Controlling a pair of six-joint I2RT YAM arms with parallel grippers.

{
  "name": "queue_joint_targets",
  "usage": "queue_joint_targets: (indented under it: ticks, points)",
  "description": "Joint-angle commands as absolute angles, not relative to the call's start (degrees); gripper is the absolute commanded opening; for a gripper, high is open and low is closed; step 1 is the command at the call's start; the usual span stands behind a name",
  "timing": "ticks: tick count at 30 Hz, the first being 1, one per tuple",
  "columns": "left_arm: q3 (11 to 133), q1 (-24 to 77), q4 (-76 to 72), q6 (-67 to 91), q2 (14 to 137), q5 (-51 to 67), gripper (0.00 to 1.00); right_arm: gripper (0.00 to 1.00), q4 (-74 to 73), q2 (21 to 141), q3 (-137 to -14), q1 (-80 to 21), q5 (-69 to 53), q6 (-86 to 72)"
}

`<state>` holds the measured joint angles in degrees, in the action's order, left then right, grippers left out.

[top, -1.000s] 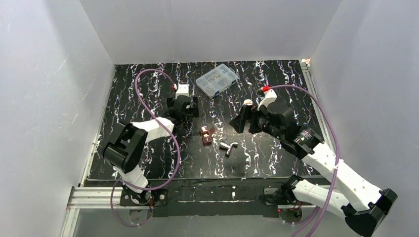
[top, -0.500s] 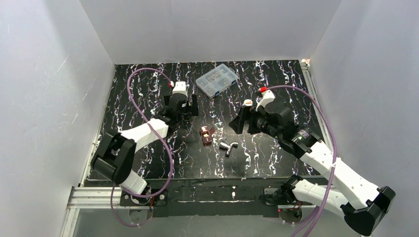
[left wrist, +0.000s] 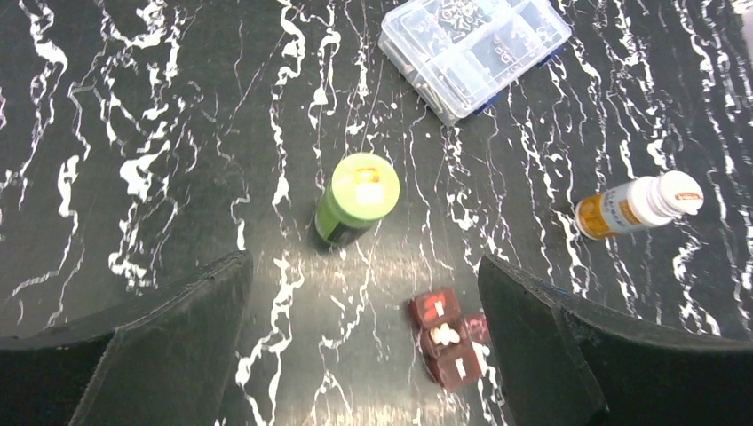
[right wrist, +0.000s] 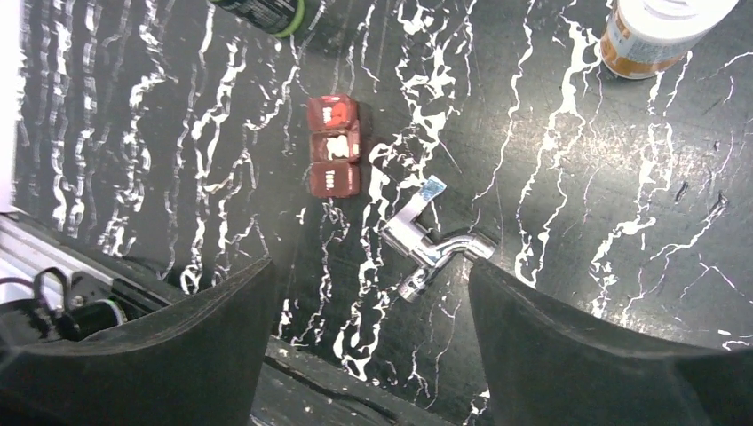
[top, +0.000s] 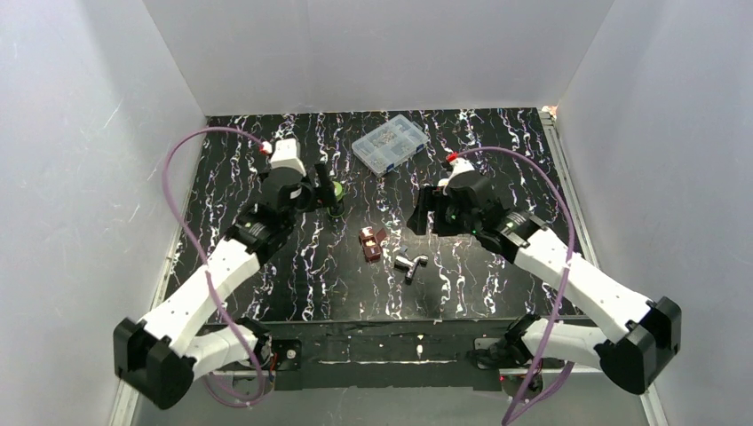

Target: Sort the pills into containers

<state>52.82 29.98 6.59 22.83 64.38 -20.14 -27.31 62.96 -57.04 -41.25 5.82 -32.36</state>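
The dark bottle [left wrist: 355,200] with a bright green cap stands on the black table [left wrist: 178,133], the amber bottle [left wrist: 635,206] with a white cap sits well to its right, and the left gripper [left wrist: 362,266] and right gripper [right wrist: 371,266] both hang above with their 2 fingers spread wide.

From the overhead camera I get an even, fairly sharp picture: soft light bounces off the pale walls [top: 382,53], while the glossy black worktop [top: 479,293] stays dark with only faint, short shadows. My left wrist view shows a hazy sheen on the worktop beside the green-capped bottle [left wrist: 353,201], its cap top washed out, and the fingers [left wrist: 160,346] of the left tool [left wrist: 364,264] are soft, dark masses in the bottom corners. The right wrist view is brighter and harsher, with glints on the metal fitting [right wrist: 431,244] and the white-capped bottle [right wrist: 653,40] blown out at the top edge.
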Motion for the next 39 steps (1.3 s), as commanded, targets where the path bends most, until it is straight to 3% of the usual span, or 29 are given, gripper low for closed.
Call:
queue_joint_targets:
  ticks: [1, 6, 10, 12, 14, 19, 26, 39]
  points:
    - [49.2, 29.7, 18.0, 28.5, 56.5, -18.9, 0.98, 0.78, -28.6, 68.0, -61.0, -41.0, 5.3, -33.7]
    - [43.1, 29.7, 19.9, 36.1, 52.8, -13.2, 0.9, 0.48, -29.2, 75.1, -64.1, -41.2, 4.1, -34.0]
    - [36.9, 29.7, 17.2, 40.9, 52.2, -9.0, 0.66, 0.39, -29.6, 81.4, -66.4, -41.1, 4.9, -34.3]
    - [34.9, 29.7, 15.0, 42.7, 53.5, -7.3, 0.49, 0.34, -29.7, 84.4, -67.6, -41.1, 6.1, -34.3]
    - [33.5, 29.7, 11.7, 44.2, 55.6, -5.5, 0.43, 0.31, -29.8, 87.9, -69.0, -41.1, 6.4, -34.3]
    - [32.6, 29.7, -2.6, 50.7, 71.4, -0.2, 0.0, 0.28, -30.5, 100.1, -76.4, -41.1, 6.0, -35.1]
    - [36.9, 29.8, -11.8, 51.2, 88.0, 4.5, 0.0, 0.24, -28.5, 104.8, -77.4, -41.3, 1.5, -35.7]
    - [38.7, 29.8, -13.2, 51.3, 91.8, 6.7, 0.0, 0.22, -25.7, 106.0, -77.9, -42.1, -3.7, -35.4]
